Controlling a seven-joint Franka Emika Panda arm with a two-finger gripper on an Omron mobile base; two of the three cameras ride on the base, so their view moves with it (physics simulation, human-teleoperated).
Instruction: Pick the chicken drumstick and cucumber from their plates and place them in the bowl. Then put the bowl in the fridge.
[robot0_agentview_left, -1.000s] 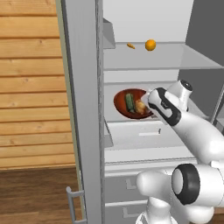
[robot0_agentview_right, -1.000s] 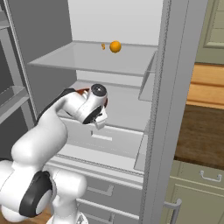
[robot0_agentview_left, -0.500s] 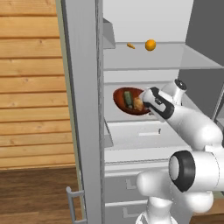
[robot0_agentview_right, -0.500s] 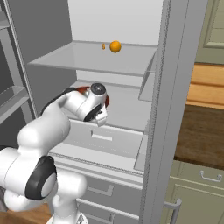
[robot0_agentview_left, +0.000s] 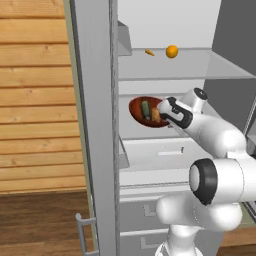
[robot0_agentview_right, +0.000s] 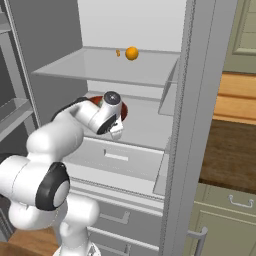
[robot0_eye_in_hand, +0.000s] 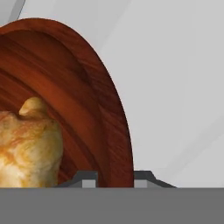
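The tall grey fridge (robot0_agentview_left: 95, 125) stands open, and my hand (robot0_eye_in_hand: 114, 180) is inside it, pinched shut on the rim of the wide reddish-brown bowl (robot0_eye_in_hand: 109, 127) over the glass shelf; whether it rests there I can't tell. The dark green cucumber (robot0_agentview_left: 145, 109) and golden-brown chicken drumstick (robot0_eye_in_hand: 27, 146) lie in the bowl.

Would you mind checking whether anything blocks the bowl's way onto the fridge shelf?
Nothing visible does. The end effector grips the bowl by its rim inside the fridge; the orange fruit sits on the shelf above.
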